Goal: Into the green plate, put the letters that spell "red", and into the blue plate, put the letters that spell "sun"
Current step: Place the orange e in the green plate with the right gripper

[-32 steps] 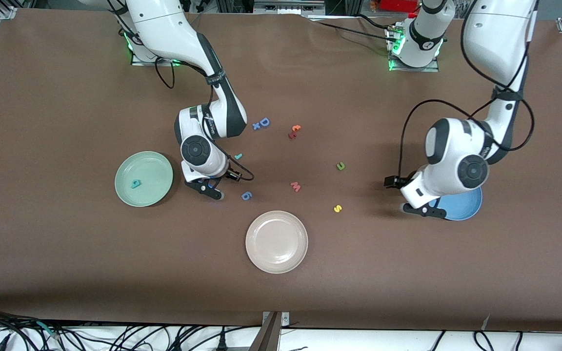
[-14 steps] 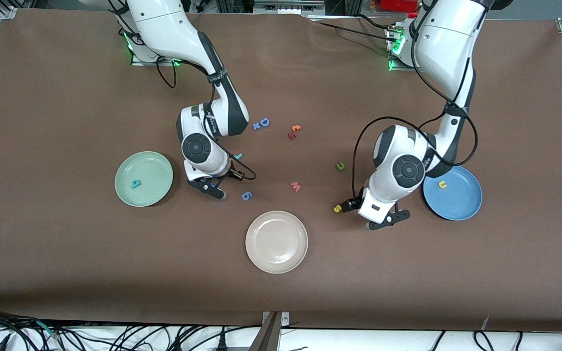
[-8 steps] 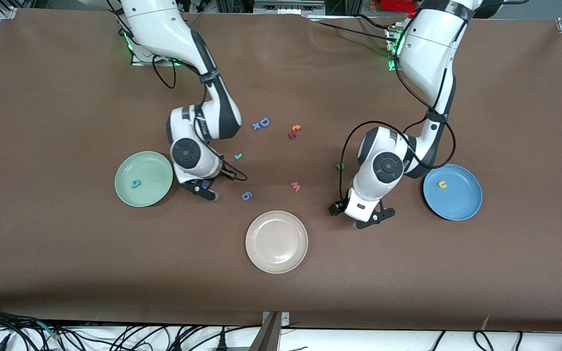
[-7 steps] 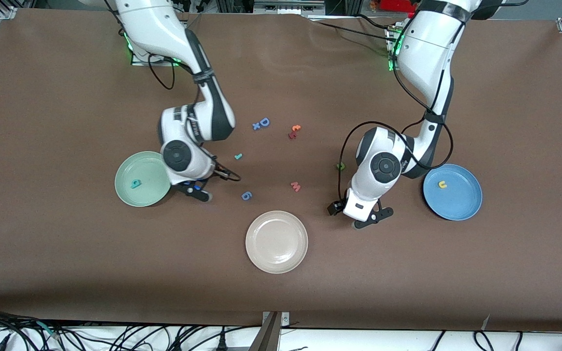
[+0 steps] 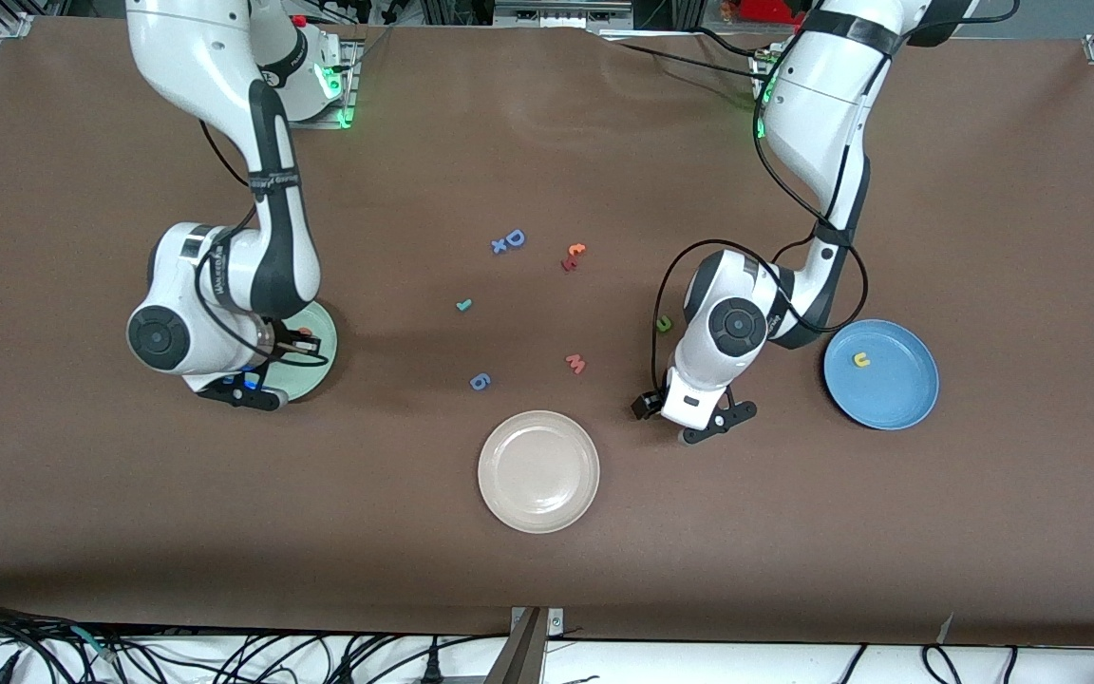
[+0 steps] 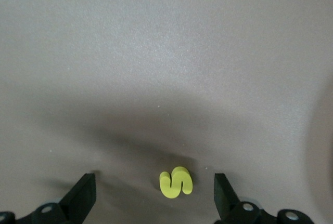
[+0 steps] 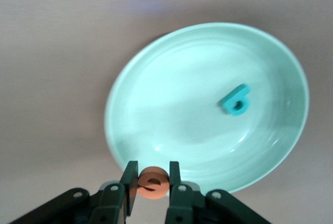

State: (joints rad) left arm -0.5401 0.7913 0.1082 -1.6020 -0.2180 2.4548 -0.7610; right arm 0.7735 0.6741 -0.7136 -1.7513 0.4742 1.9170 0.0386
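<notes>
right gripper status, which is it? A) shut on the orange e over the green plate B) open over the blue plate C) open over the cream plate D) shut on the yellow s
A: the right wrist view shows the right gripper with its fingers closed on the orange e, above the rim of the green plate, where the teal d already lies.

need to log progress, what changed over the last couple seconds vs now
The right gripper, shut on the orange e, moved from near the blue 6 to over the green plate. The left gripper left the blue plate, where the yellow u now lies, and hovers open around the yellow s. The teal d in the green plate and the other letters stayed put.
</notes>
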